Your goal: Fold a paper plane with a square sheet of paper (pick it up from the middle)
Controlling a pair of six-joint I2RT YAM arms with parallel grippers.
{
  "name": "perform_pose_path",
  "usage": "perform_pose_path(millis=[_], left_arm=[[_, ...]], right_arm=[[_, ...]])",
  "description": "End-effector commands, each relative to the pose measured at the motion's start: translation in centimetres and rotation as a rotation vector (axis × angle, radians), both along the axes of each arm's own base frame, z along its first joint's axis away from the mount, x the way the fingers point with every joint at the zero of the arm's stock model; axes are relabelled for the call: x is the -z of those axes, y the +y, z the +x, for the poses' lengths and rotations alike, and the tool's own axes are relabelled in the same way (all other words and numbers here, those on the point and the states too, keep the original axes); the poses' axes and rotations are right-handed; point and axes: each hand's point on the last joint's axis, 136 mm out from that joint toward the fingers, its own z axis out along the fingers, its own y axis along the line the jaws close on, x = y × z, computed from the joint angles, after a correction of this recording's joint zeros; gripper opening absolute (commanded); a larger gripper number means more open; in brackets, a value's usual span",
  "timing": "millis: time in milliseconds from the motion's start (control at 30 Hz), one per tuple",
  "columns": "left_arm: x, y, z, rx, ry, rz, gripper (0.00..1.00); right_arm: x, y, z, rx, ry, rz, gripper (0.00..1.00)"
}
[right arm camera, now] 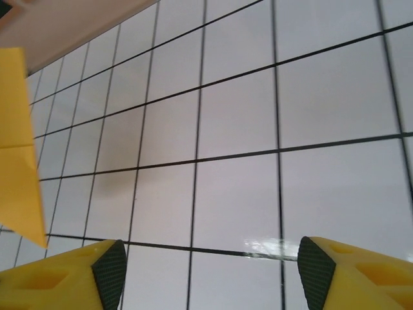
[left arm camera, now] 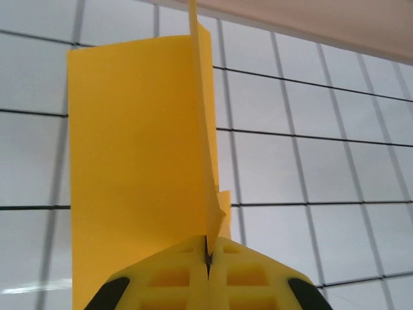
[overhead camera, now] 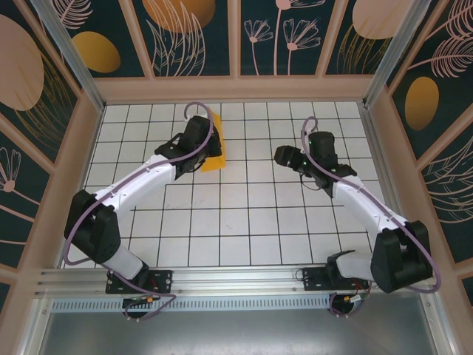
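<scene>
Over on the left side, the left gripper (left arm camera: 208,250) is clamped tight on the sheet of paper (left arm camera: 135,161). Its two yellow fingers (left arm camera: 171,279) are pressed together with only a thin dark seam between them. Out of that seam rises a narrow upright fold of the orange-yellow sheet, seen edge-on and running straight up away from the wrist camera. To the left of that fold, a broad flat panel of the same sheet spreads out and covers several of the tiles behind it. A small scrap of the paper peeks out just to the right of the pinch.

From above, the sheet of paper (overhead camera: 215,151) is held over the far half of the white gridded table (overhead camera: 244,222), left of centre and not far from the back wall (overhead camera: 236,89). The left arm (overhead camera: 140,181) stretches diagonally out to it, its black wrist covering the paper's left side. The sheet does not lie flat on the tiles but is lifted off them.

Now the right side: the right gripper (right arm camera: 211,266) stands wide open, a yellow finger with a dark pad (right arm camera: 111,268) at each lower corner of its wrist view and bare tile between them. It holds nothing. From that wrist view the paper appears at the left edge, showing a crease across it and a pointed corner hanging downward, well apart from those fingers. In the top view, the right gripper (overhead camera: 281,155) points left toward the sheet, with open tiles between them.
</scene>
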Motion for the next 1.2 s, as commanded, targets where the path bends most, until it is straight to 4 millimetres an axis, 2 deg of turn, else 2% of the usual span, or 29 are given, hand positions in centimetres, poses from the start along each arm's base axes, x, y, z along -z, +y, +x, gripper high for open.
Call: perform_pose_path(millis=[0, 67, 300, 567, 767, 867, 1167], left_arm=[[1.2, 2.6, -0.2, -0.033, 0.017, 0.326, 0.05], [1.6, 2.3, 0.4, -0.042, 0.010, 0.420, 0.05], [5.7, 0.3, 3.3, -0.089, 0.022, 0.694, 0.05], [9.4, -2.5, 5.3, -0.067, 0.012, 0.906, 0.04], [12.1, -5.0, 4.5, -0.022, 0.035, 0.971, 0.06], [13.5, -6.0, 3.9, 0.004, 0.062, 0.927, 0.07], [15.5, -8.3, 2.3, 0.064, 0.118, 0.783, 0.11]], right_arm=[[-0.2, -2.9, -0.5, 0.130, -0.016, -0.033, 0.76], [-0.3, -4.3, -0.7, 0.193, -0.027, -0.037, 0.80], [-0.6, -9.1, -1.9, 0.390, -0.047, -0.021, 0.89], [-0.2, -11.3, -2.7, 0.455, -0.036, 0.000, 0.91], [0.2, -11.8, -2.7, 0.464, -0.019, 0.022, 0.91], [0.3, -12.0, -2.7, 0.470, -0.013, 0.029, 0.90], [1.3, -12.3, -2.9, 0.477, 0.015, 0.052, 0.90]])
